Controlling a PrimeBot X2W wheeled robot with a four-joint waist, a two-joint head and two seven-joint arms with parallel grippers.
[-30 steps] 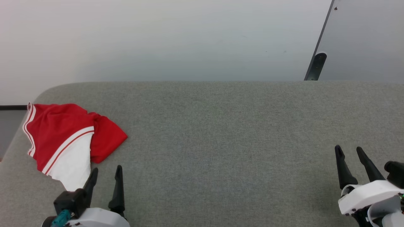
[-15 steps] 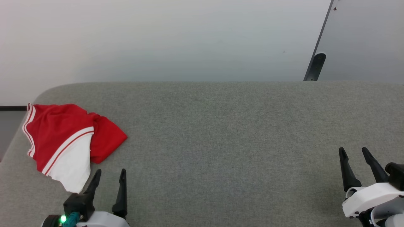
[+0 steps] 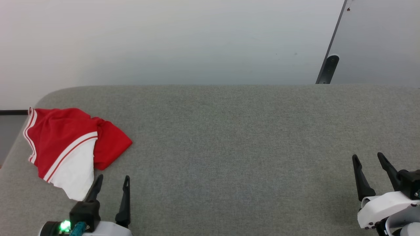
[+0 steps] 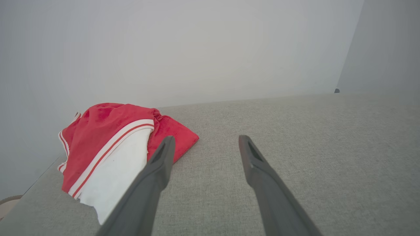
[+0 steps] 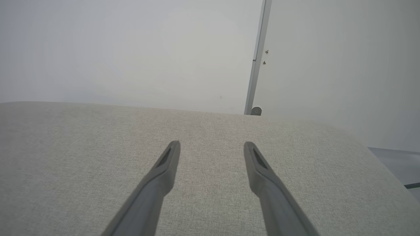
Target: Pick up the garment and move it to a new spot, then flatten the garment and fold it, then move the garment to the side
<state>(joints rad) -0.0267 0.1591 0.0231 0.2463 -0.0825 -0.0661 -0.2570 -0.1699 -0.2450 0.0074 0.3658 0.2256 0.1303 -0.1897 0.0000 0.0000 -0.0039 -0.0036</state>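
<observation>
- The grey upholstered surface is spread across the lower two thirds of the head view. Nothing on it has been shifted over the last second.
- The garment is seen at the left edge of that view, doubled over loosely, with its white panel pointing toward the lower left. Its outline is unchanged from the earlier pictures.
- The left gripper has only turned slightly near the bottom edge. Its fingers are spread wide and nothing is held. One fingertip is left just beside the tip of the white panel (whether cloth is touched cannot be told).
- The right gripper has also only turned slightly near the lower right corner, equally wide open and empty, well apart from the garment.
- A small green light at the lower left is lit now; it was dark a second ago.
- With the cloth lying crumpled at the side, not yet flattened or folded, the job is judged not yet begun and the arms are probably waiting to start.
</observation>
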